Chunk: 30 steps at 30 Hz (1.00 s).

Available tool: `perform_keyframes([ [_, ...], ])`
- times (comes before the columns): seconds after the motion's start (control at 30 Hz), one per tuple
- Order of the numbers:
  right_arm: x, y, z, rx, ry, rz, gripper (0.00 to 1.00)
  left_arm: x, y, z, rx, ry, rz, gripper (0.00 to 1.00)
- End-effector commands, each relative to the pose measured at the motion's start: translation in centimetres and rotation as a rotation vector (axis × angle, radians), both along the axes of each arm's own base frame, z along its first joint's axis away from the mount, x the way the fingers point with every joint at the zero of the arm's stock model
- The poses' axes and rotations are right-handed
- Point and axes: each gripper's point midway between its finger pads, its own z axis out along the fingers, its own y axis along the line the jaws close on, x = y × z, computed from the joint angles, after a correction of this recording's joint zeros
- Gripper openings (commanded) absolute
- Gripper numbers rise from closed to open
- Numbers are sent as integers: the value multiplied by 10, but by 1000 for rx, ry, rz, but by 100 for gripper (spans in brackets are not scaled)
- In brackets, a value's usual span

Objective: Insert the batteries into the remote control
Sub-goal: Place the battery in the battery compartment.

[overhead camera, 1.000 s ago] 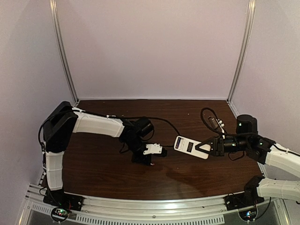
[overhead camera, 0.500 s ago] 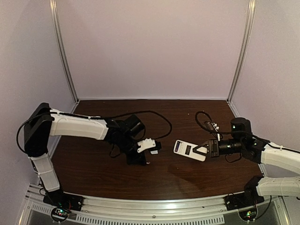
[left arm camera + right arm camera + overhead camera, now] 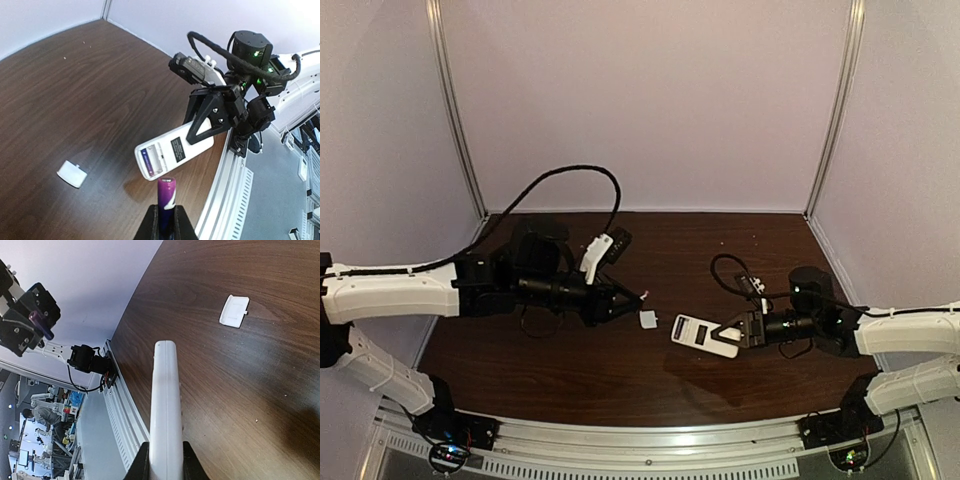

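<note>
The left gripper (image 3: 626, 299) sits left of centre in the overhead view, pointing right. It is closed narrow on a battery (image 3: 166, 193). In the left wrist view this battery stands up from between the fingers at the bottom edge, purple, with its rounded end towards the remote control (image 3: 174, 149).

The right gripper (image 3: 728, 332) comes in from the right of the overhead view, and its black fingers are clamped on one end of the remote control. The handset sticks out to the left, lifted off the table (image 3: 620, 385), with its shadow on the wood below. Its white back faces up, and the recess at the free end is uncovered. In the left wrist view a purple strip in that recess looks like a second battery (image 3: 148, 155), with a bare slot beside it. In the right wrist view the remote is edge-on, a thin white bar rising from the fingers at the bottom centre.

A small white cover (image 3: 648, 319) lies flat on the table between the two grippers, touching neither. It is just left of the remote's free end in the overhead view and in the lower left of the left wrist view. The held battery is near the remote's open end but apart from it.
</note>
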Motion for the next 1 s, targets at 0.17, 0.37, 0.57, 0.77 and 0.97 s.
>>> perform_keyframes([
  [0.17, 1, 26, 8, 99, 9, -36, 0, -15, -41, -75, 173, 175, 61, 0],
  [0.37, -7, 32, 2, 142, 66, -29, 0, -13, -52, -100, 237, 221, 101, 0],
  [0.57, -11, 34, 1, 151, 74, -30, 0, -8, -50, -107, 271, 228, 137, 0],
  [0.77, -13, 36, 1, 158, 86, -30, 0, -4, -52, -112, 287, 238, 160, 0],
  [0.97, -17, 40, 3, 179, 98, -20, 0, 2, -51, -117, 311, 250, 207, 0],
])
